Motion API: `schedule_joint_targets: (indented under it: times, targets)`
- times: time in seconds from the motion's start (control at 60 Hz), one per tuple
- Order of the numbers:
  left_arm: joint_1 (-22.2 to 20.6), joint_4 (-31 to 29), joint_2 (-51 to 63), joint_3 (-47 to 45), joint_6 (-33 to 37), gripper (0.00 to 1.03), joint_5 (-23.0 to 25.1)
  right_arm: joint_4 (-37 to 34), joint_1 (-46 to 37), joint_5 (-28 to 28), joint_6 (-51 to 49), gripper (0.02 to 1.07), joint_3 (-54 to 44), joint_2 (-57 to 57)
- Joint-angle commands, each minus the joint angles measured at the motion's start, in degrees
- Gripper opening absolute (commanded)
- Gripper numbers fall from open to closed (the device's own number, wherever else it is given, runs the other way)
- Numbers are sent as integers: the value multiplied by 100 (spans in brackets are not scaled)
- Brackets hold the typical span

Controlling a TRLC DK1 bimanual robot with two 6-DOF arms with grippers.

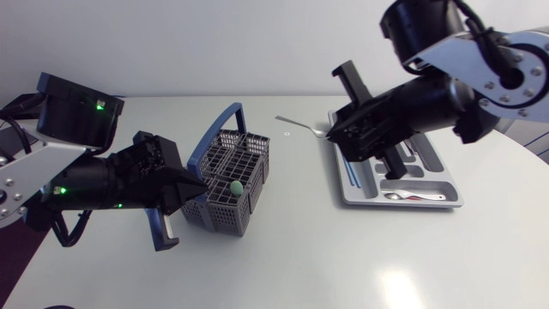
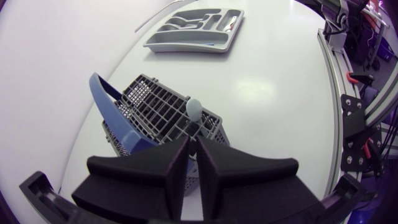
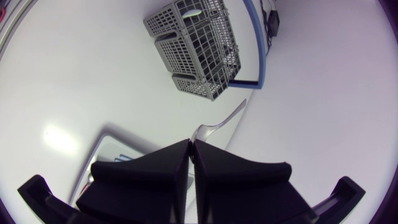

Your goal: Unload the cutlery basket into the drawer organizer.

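We log our left gripper (image 1: 199, 184) at the basket (image 1: 225, 159) wall, fingers clear of 1 green-knobbed utensil (image 1: 236, 187) standing inside. Our right gripper (image 1: 336, 133) clamps 1 fork (image 1: 298, 125), handle out over the table, at the organizer (image 1: 429, 190) edge.

In the head view, the cutlery basket (image 1: 230, 172) sits left of centre on the table (image 1: 283, 249), with a round-topped piece (image 1: 236, 187) standing in it toward its lower edge and the left gripper (image 1: 199, 184) at its left side. Well apart to the right lies the drawer organizer (image 1: 437, 167). A fork (image 1: 296, 123) lies off its upper-left corner, head at the right gripper (image 1: 333, 135).
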Motion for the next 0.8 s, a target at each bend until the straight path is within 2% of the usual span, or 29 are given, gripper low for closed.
schedule_joint_targets:
  times: [0.0, 0.233, 0.367, 0.433, 0.483, 0.6, 0.783]
  targets:
    - [3, 28, -92, -103, 107, 12, 47, -38, -401, -191, 105, 10, -498, -379]
    - [-138, 81, -162, 37, -121, 12, 47, -170, -1139, -587, 263, 9, -1078, -1003]
    - [-630, 582, 102, 125, -368, 13, -84, -715, -1122, -824, 658, 9, -990, -1231]
    - [-964, 819, 436, 283, -385, 22, -348, -1154, -1060, -1061, 966, 9, -771, -1284]
    - [-1114, 1074, 699, 389, -341, 25, -541, -1339, -1007, -1219, 1098, 9, -692, -1363]
    - [-1412, 1707, 1341, 661, 248, 42, -1086, -1743, -682, -1334, 1449, 9, -577, -1513]
    - [-1588, 2383, 2237, 1109, 907, 58, -1438, -2112, -278, -1395, 1792, 9, -516, -1732]
